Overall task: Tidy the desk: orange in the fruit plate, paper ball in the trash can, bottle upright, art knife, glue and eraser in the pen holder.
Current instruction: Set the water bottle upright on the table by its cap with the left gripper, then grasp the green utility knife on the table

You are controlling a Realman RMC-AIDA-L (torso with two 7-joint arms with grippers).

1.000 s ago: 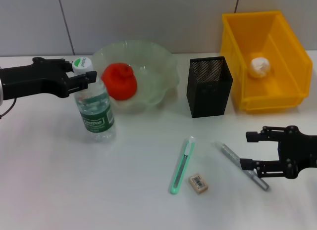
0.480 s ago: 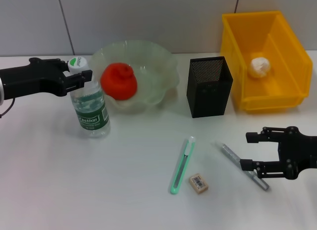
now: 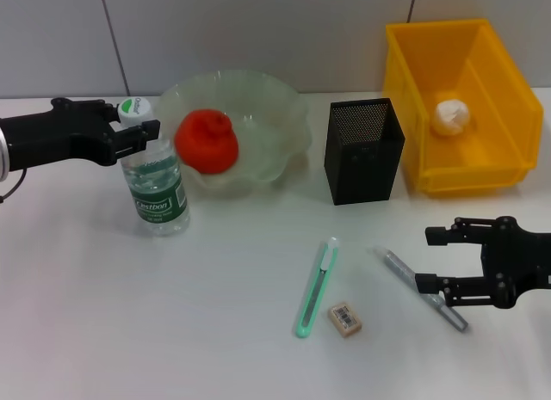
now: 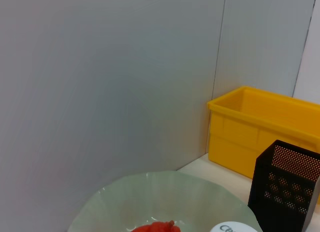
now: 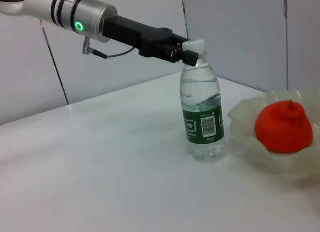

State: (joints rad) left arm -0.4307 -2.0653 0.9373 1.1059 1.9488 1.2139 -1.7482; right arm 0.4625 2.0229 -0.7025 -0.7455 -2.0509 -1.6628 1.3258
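Your paper ball lies in the trash can, the orange in the fruit plate, the bottle stands upright in the left gripper, clamped at its neck, while art knife, glue and eraser wait on the bench outside the pen holder, beside the spread-open right gripper.

We are looking at a staged lab test bench: a plain white desk standing against bare grey wall panels, carrying only a few sorted props, among them a yellow trash can and a black mesh pen holder.
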